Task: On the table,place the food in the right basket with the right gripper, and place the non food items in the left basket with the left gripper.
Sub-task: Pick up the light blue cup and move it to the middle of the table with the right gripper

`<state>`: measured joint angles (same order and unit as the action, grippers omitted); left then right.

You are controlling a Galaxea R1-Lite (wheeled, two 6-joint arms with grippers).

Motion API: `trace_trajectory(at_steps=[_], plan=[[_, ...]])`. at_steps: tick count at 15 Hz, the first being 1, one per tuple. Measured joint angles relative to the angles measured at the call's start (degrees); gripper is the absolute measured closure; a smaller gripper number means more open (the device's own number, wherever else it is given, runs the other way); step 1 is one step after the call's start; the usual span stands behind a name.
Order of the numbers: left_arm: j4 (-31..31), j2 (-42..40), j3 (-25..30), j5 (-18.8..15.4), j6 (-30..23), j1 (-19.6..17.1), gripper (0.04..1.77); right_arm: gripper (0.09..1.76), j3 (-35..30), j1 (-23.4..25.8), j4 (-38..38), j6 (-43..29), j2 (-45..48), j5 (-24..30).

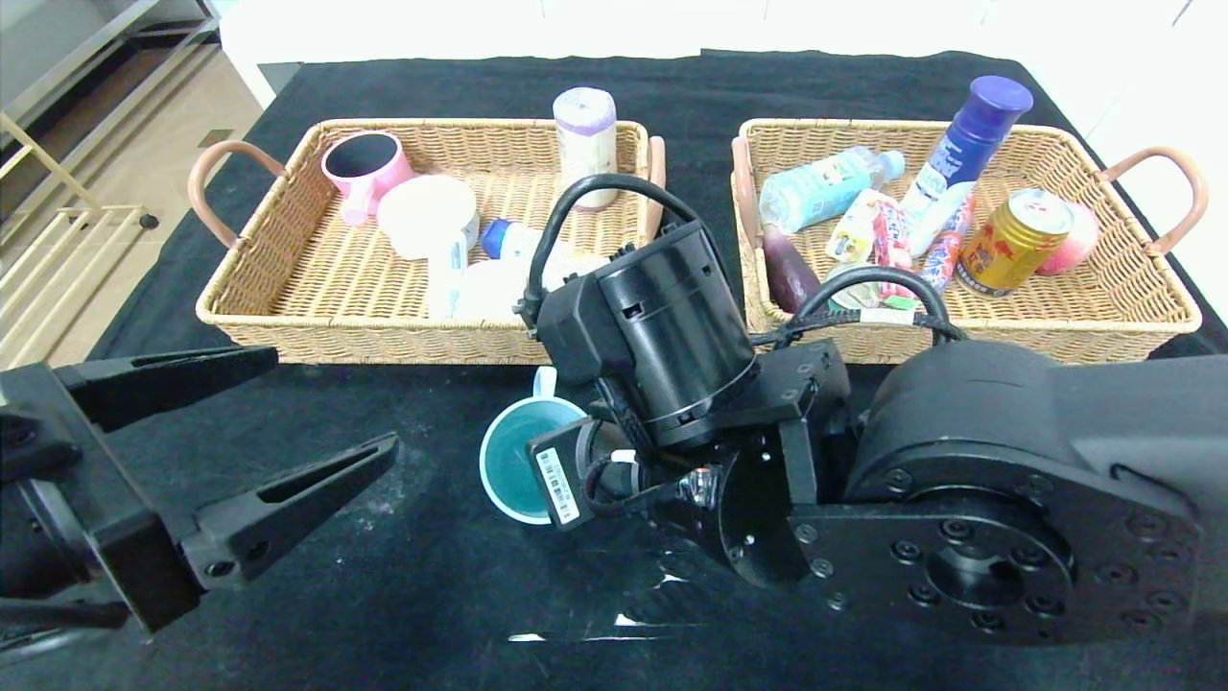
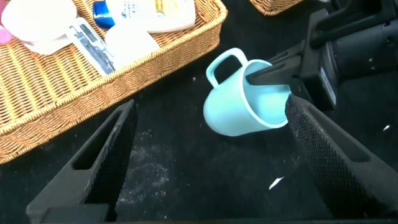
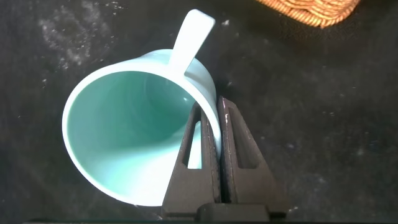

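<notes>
Teal plastic mug, looped handle

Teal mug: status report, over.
Right gripper shut on teal mug wall, on the table. Left gripper open, short of it. Nothing in the way.

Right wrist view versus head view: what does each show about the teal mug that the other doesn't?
Only the right wrist view shows the right gripper shut on the teal mug's wall, one finger inside, one outside.

Only the head view shows the left gripper open, apart from the mug, the left basket with the pink mug, and the right basket holding the gold can.

Both show the teal mug on the black table, outside either basket.
</notes>
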<state>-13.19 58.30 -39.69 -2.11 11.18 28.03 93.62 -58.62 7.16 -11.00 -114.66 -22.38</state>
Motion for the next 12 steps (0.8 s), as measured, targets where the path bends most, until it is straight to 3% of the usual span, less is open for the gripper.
trace_trajectory(at_steps=[4,9,12], plan=[[0.16,-0.04,0.11,-0.06,0.11,0.05,0.09,1.68,0.0,-0.22,-0.93,0.06,-0.05,-1.23],[0.32,-0.09,0.22,-0.09,0.15,0.09,0.09,1.0,-0.38,-0.66,-1.46,0.61,0.0,-1.67],[0.29,-0.2,0.23,-1.52,-0.32,0.11,0.09,0.73,-0.57,-0.72,-3.0,0.44,0.91,-1.68]])
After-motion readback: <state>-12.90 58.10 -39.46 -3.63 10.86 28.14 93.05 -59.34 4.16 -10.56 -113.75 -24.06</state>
